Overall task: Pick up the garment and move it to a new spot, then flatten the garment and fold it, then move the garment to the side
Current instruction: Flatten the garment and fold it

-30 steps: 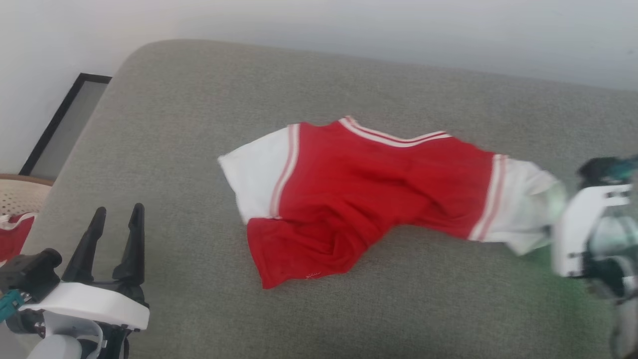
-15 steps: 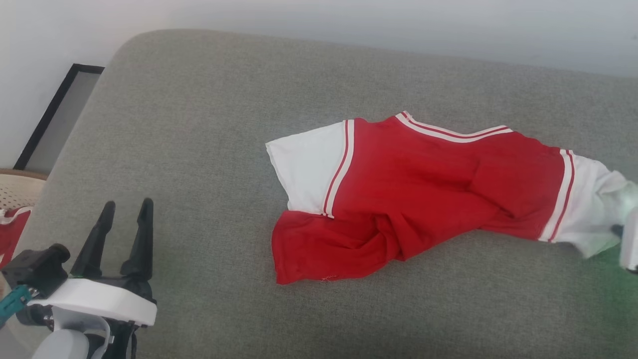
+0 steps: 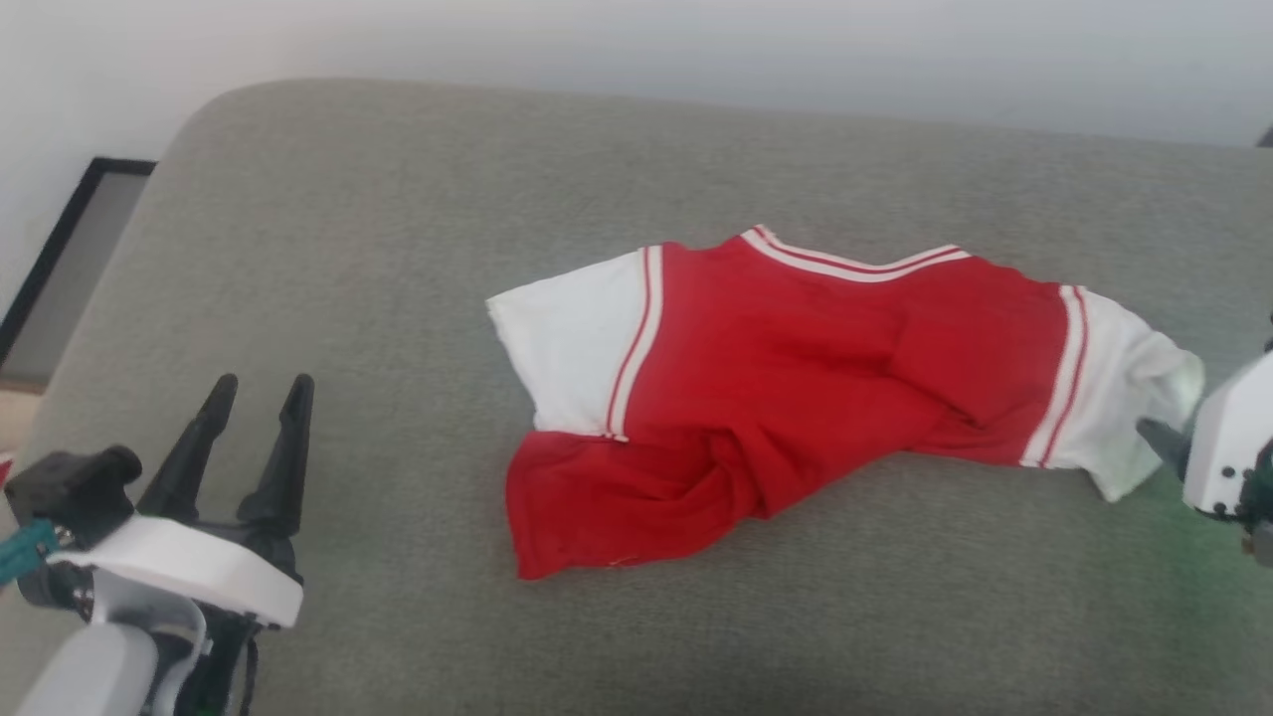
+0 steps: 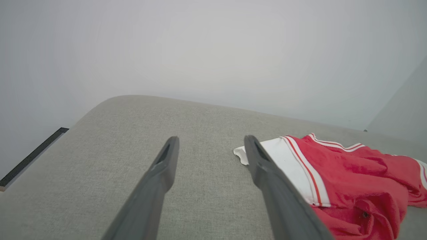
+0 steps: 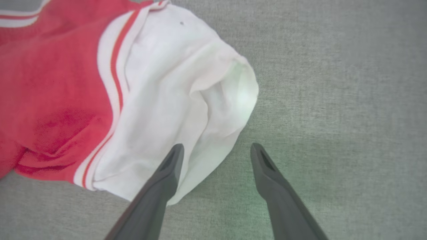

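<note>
Grey cushion beneath crumpled garment; right gripper cropped in head view.

The garment is bright red with white sleeves and red-white striped trim, cushion is plain grey-green, my fingers are dark grey.

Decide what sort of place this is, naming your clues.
Probably a room in a home: a grey upholstered cushion, a plain pale wall behind, and a red jersey lying on it.
</note>
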